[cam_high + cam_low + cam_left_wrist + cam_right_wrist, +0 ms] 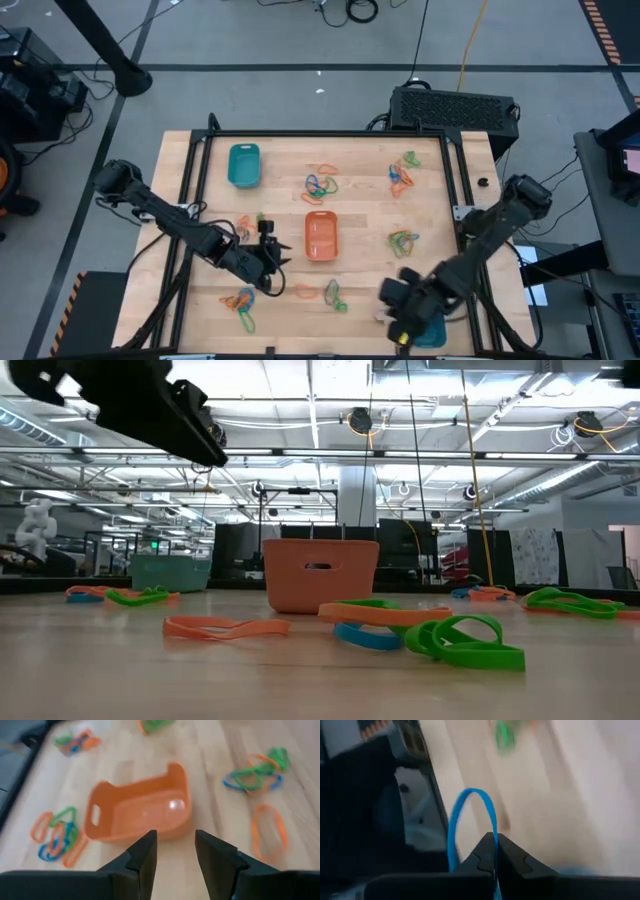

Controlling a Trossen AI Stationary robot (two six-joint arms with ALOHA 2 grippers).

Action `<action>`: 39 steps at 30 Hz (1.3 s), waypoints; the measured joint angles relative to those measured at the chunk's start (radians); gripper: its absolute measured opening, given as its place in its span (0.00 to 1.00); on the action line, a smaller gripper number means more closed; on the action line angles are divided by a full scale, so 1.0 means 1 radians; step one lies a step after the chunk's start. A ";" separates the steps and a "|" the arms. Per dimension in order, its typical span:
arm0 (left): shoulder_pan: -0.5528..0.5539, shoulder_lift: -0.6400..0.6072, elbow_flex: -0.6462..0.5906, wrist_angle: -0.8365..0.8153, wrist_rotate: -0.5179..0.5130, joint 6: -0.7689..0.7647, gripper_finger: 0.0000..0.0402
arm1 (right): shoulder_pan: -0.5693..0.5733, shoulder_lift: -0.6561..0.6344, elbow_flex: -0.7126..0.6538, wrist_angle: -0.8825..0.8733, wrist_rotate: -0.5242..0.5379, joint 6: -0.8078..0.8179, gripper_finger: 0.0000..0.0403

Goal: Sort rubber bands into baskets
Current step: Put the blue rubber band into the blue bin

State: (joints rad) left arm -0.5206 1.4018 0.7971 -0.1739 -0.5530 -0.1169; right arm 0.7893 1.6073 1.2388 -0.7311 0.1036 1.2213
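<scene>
The orange basket [320, 236] stands at the table's middle, also seen in the left wrist view [140, 812]. My left gripper [283, 255] hovers just to its left, open and empty [175, 855]. One teal basket [243, 165] is at the far left. Another teal basket [432, 332] sits at the near right, partly under my right arm. My right gripper [393, 303] is beside it, shut on a blue rubber band [470, 815]. Loose rubber bands lie in clusters [320, 183], [403, 172], [403, 240], [242, 298], [333, 292]. My right gripper pinches the blue rubber band between its two fingertips [494, 840]. A loop of the band [475, 795] arches out past the fingertips, and one strand [451, 847] runs back along the side of a finger. The fingers slant down toward the table.
A black frame [455, 190] runs round the wooden tabletop. In the low view, orange, blue and green bands [440, 630] lie near the front edge before the orange basket [320, 573]. Bare wood lies between the clusters.
</scene>
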 joint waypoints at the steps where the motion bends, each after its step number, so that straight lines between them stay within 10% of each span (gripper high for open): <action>1: 0.004 -0.007 -0.021 0.044 -0.007 0.014 0.35 | 0.024 0.000 0.000 -0.017 -0.007 0.062 0.00; 17: 0.054 -0.230 -0.345 0.686 0.042 0.074 0.35 | 0.210 0.120 -0.002 -0.344 -0.002 0.613 0.00; 39: 0.029 -0.264 -0.347 0.682 0.166 0.098 0.35 | 0.086 0.108 0.004 -0.402 -0.256 0.463 0.30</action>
State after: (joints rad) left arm -0.4911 1.1374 0.4503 0.5081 -0.3874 -0.0185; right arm 0.8757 1.7150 1.2429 -1.1329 -0.1525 1.6842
